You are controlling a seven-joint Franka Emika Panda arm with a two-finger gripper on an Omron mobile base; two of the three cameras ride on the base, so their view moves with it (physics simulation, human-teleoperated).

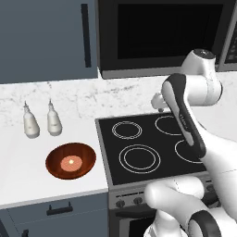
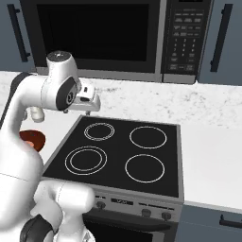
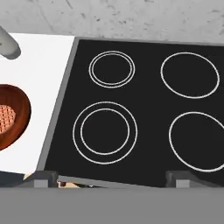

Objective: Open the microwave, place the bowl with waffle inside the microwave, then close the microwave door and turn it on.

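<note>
The black microwave [image 1: 162,37] hangs above the stove, and its door [image 2: 94,33] is shut. A button panel [image 2: 185,35] sits on its right side. The reddish-brown bowl [image 1: 71,160] rests on the white counter left of the stove, with the waffle [image 1: 70,161] at its centre. In the hand view the bowl [image 3: 12,116] and waffle [image 3: 5,118] lie at the left edge. My gripper [image 3: 114,180] hovers open and empty over the stovetop, facing down, well right of the bowl. Its hand [image 2: 86,101] hangs below the microwave's lower left.
A black four-ring stovetop [image 1: 152,146] lies under the arm. Two white bottles [image 1: 31,121] [image 1: 54,119] stand behind the bowl near the wall. Blue-grey cabinets flank the microwave [image 1: 46,37] [image 2: 222,38]. White counter [image 2: 212,156] extends right of the stove.
</note>
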